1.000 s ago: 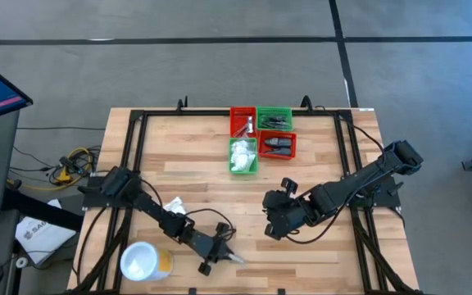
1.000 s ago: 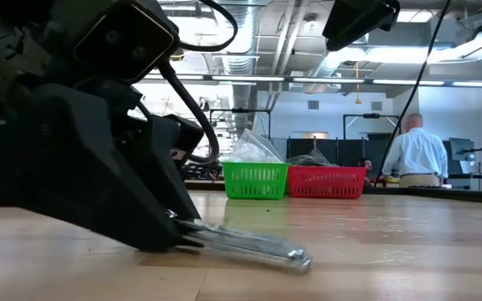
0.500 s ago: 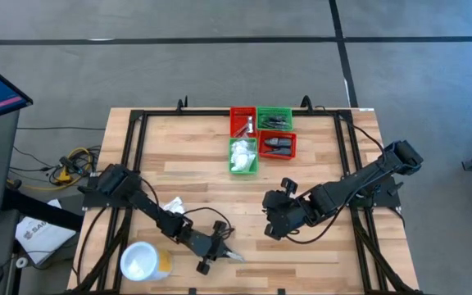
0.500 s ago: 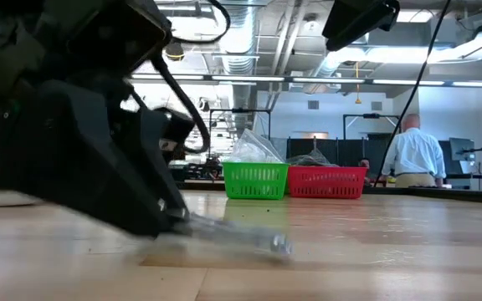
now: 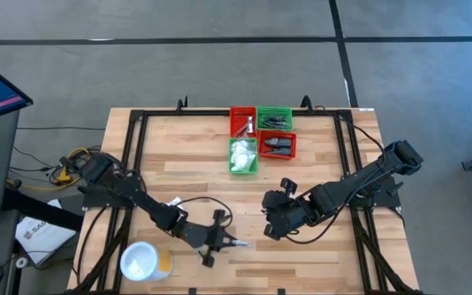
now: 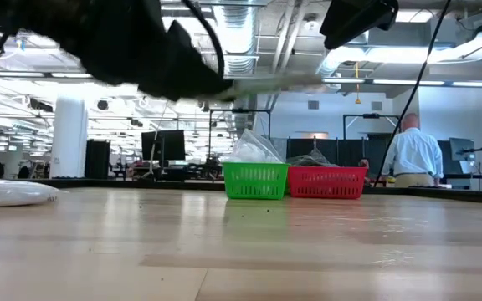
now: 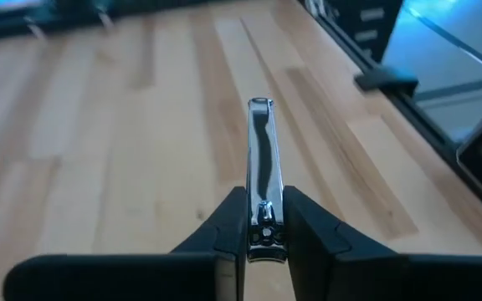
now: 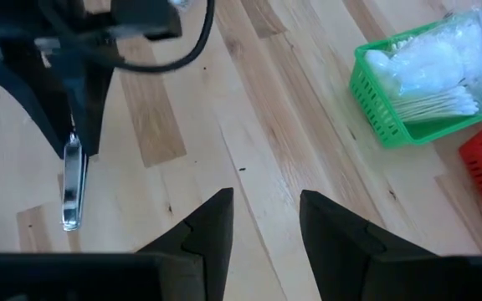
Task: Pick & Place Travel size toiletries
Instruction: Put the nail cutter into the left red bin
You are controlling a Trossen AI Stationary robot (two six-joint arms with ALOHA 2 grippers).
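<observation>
Left gripper [image 7: 262, 238]: fingers closed on a silver nail clipper [image 7: 260, 163], pinched at one end; the rest of the clipper juts straight out past the fingertips. In the low view the clipper [image 6: 274, 81] is blurred and well above the tabletop, clear of the wood. In the high view this gripper [image 5: 224, 242] sits near the front edge of the table [image 5: 318, 172], at about 7 o'clock from the table centre, clipper [image 5: 238, 243] pointing toward 3 o'clock.

Right gripper [image 8: 264, 221]: fingers parted, nothing between them, bare wood below. In the high view it [image 5: 270, 229] lies at about 5 o'clock from the table centre, just to the 3 o'clock side of the held clipper, not touching it. The right wrist view shows the clipper [image 8: 72, 184] hanging from the left gripper across open boards.

Room: the middle of the table is bare planks between the grippers and the bins. White round tub [image 5: 142, 262] stands at the front left corner, near the left arm. A white wrapped packet [image 5: 175, 206] lies beside the left arm's links.

Bins at 12 o'clock by the far edge, four in a block: red bin [image 5: 242, 121], green bin [image 5: 274, 120], green bin with white packets [image 5: 242, 156], red bin with dark items [image 5: 278, 147]. All well apart from both grippers.

A person [image 6: 412, 155] stands in the room beyond the table.
</observation>
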